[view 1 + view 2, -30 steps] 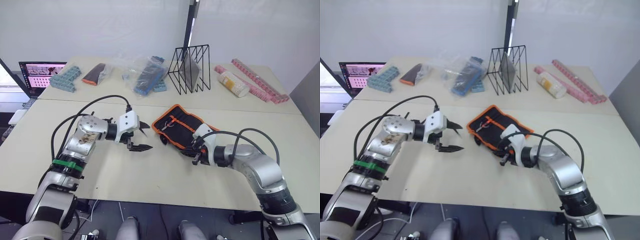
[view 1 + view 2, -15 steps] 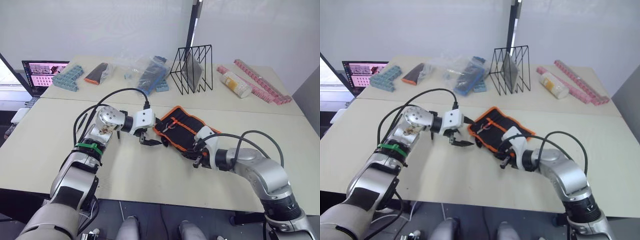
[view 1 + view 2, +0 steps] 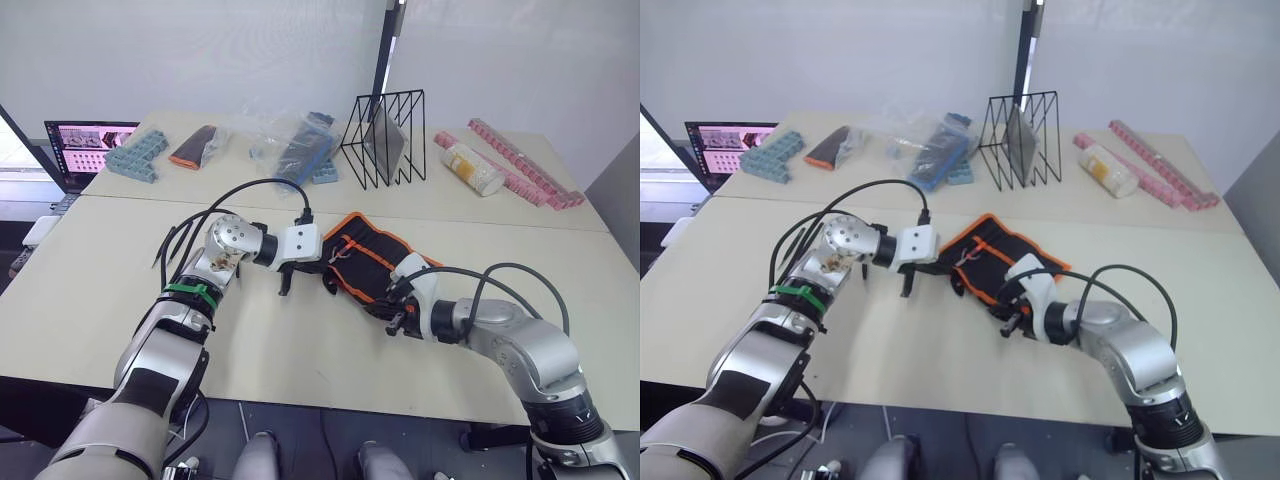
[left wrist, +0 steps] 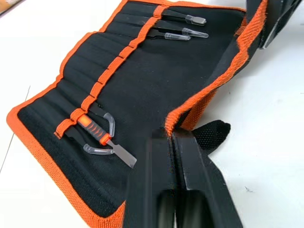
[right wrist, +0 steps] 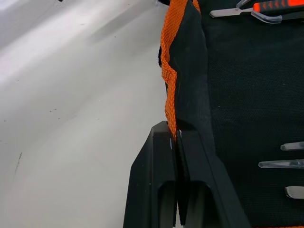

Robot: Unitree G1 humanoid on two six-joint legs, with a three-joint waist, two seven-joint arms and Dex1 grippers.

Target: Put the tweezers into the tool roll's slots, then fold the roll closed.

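Left pincer (image 4: 172,137) now across to the tool roll (image 4: 142,80), both pincers (image 5: 176,137) clamped on its edge, five tweezers (image 4: 183,27) slotted.

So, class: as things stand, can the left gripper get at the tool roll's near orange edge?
Probably yes: the left gripper already looks shut on the orange edge of the tool roll, with nothing between them. The right gripper pinches the same edge elsewhere.

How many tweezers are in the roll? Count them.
5 tweezers, three with capped tips side by side at one end of the roll, two beside the orange-handled tool. Others may be hidden.
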